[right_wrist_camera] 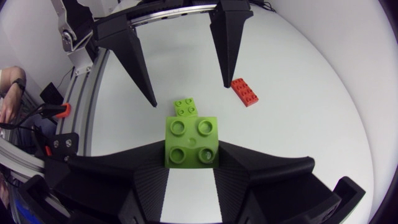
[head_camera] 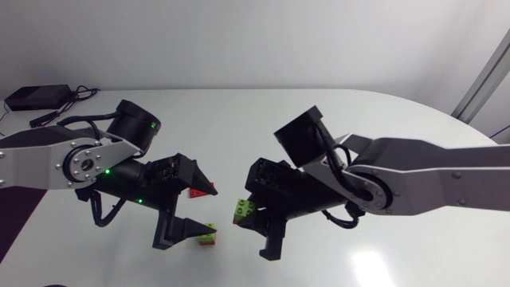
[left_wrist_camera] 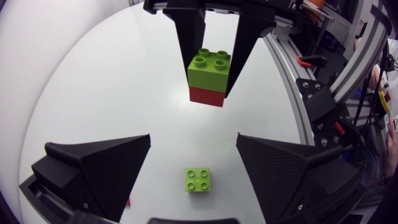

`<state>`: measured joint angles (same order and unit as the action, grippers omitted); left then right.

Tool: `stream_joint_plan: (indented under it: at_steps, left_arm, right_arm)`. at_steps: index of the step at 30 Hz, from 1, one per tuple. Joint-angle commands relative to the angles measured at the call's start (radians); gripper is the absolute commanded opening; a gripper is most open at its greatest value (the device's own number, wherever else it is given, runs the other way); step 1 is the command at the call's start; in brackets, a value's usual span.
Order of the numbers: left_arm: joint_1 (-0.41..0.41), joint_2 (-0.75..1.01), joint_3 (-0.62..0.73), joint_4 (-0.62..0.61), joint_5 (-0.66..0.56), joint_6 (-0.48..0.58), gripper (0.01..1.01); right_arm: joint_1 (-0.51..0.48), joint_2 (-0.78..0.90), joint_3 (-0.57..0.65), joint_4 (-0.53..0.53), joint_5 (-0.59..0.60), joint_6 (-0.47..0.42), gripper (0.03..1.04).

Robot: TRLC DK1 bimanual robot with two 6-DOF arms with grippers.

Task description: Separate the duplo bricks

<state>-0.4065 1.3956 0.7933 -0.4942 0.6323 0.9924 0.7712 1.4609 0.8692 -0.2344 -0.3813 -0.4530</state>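
My right gripper [head_camera: 256, 215] is shut on a two-brick stack [head_camera: 245, 210], a lime green duplo [right_wrist_camera: 191, 142] on top of a red one [left_wrist_camera: 206, 96], held above the white table [head_camera: 239, 119]. Facing it, my left gripper [head_camera: 212, 209] stands open, its fingers [left_wrist_camera: 99, 168] wide apart and holding nothing. On the table between those fingers lies a loose stack, a green brick [left_wrist_camera: 196, 179] on a red one, also seen in the head view [head_camera: 209, 232]. A flat red brick [right_wrist_camera: 244, 91] lies beside the left gripper's far finger [head_camera: 199, 185].
A black box with cables [head_camera: 36, 97] sits at the table's back left corner. The table's curved edge [head_camera: 446, 115] runs along the back right.
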Motion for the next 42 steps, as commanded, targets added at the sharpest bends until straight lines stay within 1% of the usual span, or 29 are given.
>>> stream_joint_plan:
  at_steps: [1, 5, 8, 10, 12, 13, 15, 20, 26, 31, 36, 37, 39, 40, 42]
  left_arm:
    - [-0.003, -0.015, 0.043, -0.026, 0.04, -0.018, 0.959]
    - [0.009, -0.014, 0.064, -0.053, 0.087, -0.015, 0.957]
    - [0.009, -0.003, 0.066, -0.055, 0.092, -0.012, 0.957]
    - [0.008, 0.023, 0.063, -0.053, 0.09, 0.005, 0.957]
    - [0.012, 0.057, 0.063, -0.056, 0.063, 0.031, 0.957]
    - [0.012, 0.069, 0.06, -0.056, 0.041, 0.041, 0.956]
    - [0.014, 0.066, 0.037, -0.056, 0.015, 0.066, 0.954]
    - [0.023, 0.065, 0.001, -0.058, -0.036, 0.112, 0.944]
    - [0.026, 0.106, -0.031, -0.046, -0.083, 0.147, 0.944]
    - [0.02, 0.151, -0.054, -0.029, -0.105, 0.149, 0.939]
    - [0.011, 0.18, -0.071, 0.016, -0.137, 0.144, 0.907]
    - [0.009, 0.186, -0.072, 0.031, -0.141, 0.14, 0.885]
    - [0.008, 0.204, -0.072, 0.063, -0.148, 0.137, 0.879]
    - [0.005, 0.215, -0.071, 0.077, -0.154, 0.127, 0.866]
    - [0.003, 0.235, -0.063, 0.091, -0.16, 0.123, 0.852]
  right_arm:
    - [-0.016, -0.027, 0.024, -0.029, -0.044, 0.039, 0.31]
    - [-0.02, -0.043, 0.033, -0.054, -0.085, 0.046, 0.31]
    - [-0.018, -0.037, 0.027, -0.049, -0.076, 0.042, 0.31]
    - [-0.024, -0.005, 0.011, -0.036, -0.053, 0.014, 0.31]
    - [-0.056, 0.049, 0.001, -0.032, -0.047, -0.023, 0.31]
    - [-0.067, 0.067, -0.013, -0.017, -0.024, -0.046, 0.31]
    - [-0.069, 0.099, -0.042, 0.024, 0.012, -0.064, 0.31]
    - [-0.098, 0.19, -0.073, 0.104, 0.024, -0.088, 0.31]
    - [-0.098, 0.265, -0.09, 0.184, 0.076, -0.101, 0.31]
    - [-0.096, 0.311, -0.084, 0.207, 0.088, -0.104, 0.32]
    - [-0.093, 0.314, -0.085, 0.214, 0.105, -0.108, 0.33]
    - [-0.093, 0.314, -0.085, 0.214, 0.105, -0.108, 0.33]
    - [-0.092, 0.314, -0.087, 0.222, 0.127, -0.108, 0.35]
    - [-0.087, 0.314, -0.09, 0.225, 0.134, -0.108, 0.4]
    - [-0.079, 0.315, -0.091, 0.227, 0.144, -0.108, 0.46]
